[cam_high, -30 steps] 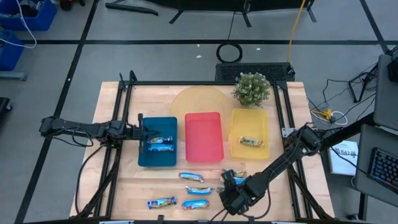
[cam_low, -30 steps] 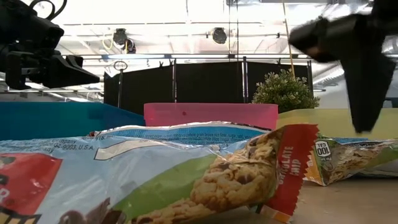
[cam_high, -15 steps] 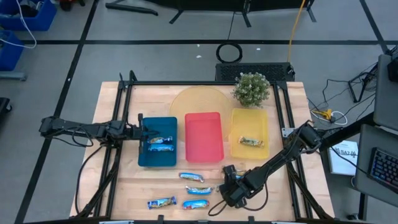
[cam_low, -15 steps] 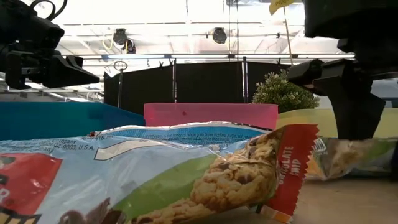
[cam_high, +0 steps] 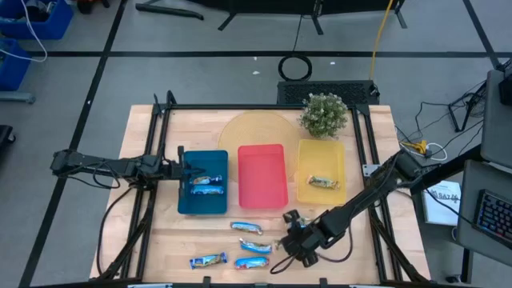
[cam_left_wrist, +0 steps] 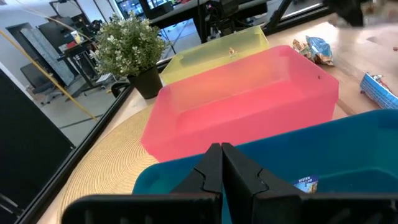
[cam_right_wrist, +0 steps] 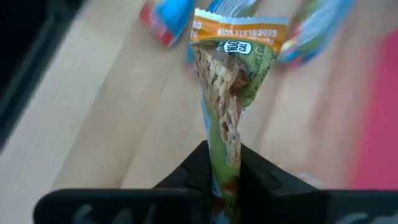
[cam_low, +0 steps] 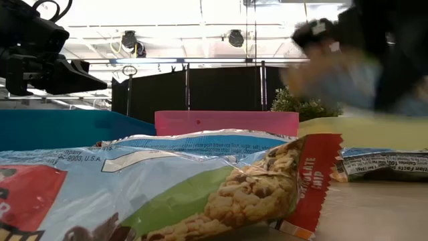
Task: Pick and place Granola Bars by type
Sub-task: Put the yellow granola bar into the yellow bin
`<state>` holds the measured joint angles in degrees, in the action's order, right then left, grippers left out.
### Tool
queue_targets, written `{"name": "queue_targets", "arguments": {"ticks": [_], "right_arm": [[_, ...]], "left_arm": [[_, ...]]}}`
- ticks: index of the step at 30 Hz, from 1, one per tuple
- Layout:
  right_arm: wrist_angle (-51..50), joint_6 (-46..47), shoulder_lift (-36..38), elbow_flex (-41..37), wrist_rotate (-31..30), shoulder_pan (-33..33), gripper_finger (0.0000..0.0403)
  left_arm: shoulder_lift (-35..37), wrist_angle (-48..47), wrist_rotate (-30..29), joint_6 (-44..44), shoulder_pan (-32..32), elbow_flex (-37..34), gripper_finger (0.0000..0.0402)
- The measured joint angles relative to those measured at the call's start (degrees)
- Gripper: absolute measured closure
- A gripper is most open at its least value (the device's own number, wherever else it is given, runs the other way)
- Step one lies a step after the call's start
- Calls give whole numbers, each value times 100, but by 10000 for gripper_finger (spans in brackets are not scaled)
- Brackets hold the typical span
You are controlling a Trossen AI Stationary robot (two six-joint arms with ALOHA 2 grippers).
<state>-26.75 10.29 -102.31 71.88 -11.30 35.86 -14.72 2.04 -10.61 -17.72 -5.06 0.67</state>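
Observation:
My right gripper (cam_high: pixel 292 224) hangs over the near middle of the table, shut on a green granola bar (cam_right_wrist: pixel 229 93) with an orange end. Several blue granola bars (cam_high: pixel 246 228) (cam_high: pixel 256 245) (cam_high: pixel 208 260) lie flat on the wood left of it. Two blue bars (cam_high: pixel 206 185) lie in the blue tray (cam_high: pixel 186 200), and one green bar (cam_high: pixel 322 182) lies in the yellow tray (cam_high: pixel 304 192). The red tray (cam_high: pixel 262 196) holds nothing. My left gripper (cam_left_wrist: pixel 221 163) waits shut above the blue tray's left edge. My right gripper pinches one end of the green bar (cam_right_wrist: pixel 225 149) between its two fingers, coming at it slanting from the table's right. The bar sticks out ahead, along the fingers, with its orange end (cam_right_wrist: pixel 239 30) farthest away. In the low view it hangs blurred, clear of the table.
A potted plant (cam_high: pixel 324 114) stands behind the yellow tray, on the edge of a round woven mat (cam_high: pixel 240 132). One blue bar (cam_low: pixel 167 194) lies close before the low camera, and another bar (cam_low: pixel 384 164) lies to its right. A black frame (cam_high: pixel 160 108) borders the table.
My right gripper has shut on the green bar near the table's front and raised it off the wood, drifting a little toward the far edge. One second ago it stood open above the bar; half a second ago it was down around it.

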Motion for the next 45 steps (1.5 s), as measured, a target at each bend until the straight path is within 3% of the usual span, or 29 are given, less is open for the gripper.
{"name": "queue_targets", "arguments": {"ticks": [5,8,14,22,27,33,37,41,45], "right_arm": [[-261,-390,934,-12,-367,-160,377],[217,-800,1676,-314,-396,-298,379],[1849,-1281,3322,-1920,-381,-696,370],[2292,-1034,5554,-3656,-837,-1347,381],[3300,-1029,6650,-4856,-823,-1530,372],[4146,-861,7218,-5993,-820,-1790,382],[4294,-764,7240,-6163,-839,-1967,382],[3589,-643,7078,-5611,-840,-2120,378],[1778,-489,6599,-4477,-983,-2262,383]], "left_arm": [[0,27,0,0,0,0,392],[0,74,7,-15,0,-4,392],[-2,87,6,-17,0,-4,392],[0,105,4,-17,0,-7,392],[0,101,3,96,0,-7,392],[0,83,2,328,0,-7,392],[-2,79,2,439,0,-4,392],[0,79,2,452,0,-4,392],[-1,74,2,468,0,-4,392]]}}
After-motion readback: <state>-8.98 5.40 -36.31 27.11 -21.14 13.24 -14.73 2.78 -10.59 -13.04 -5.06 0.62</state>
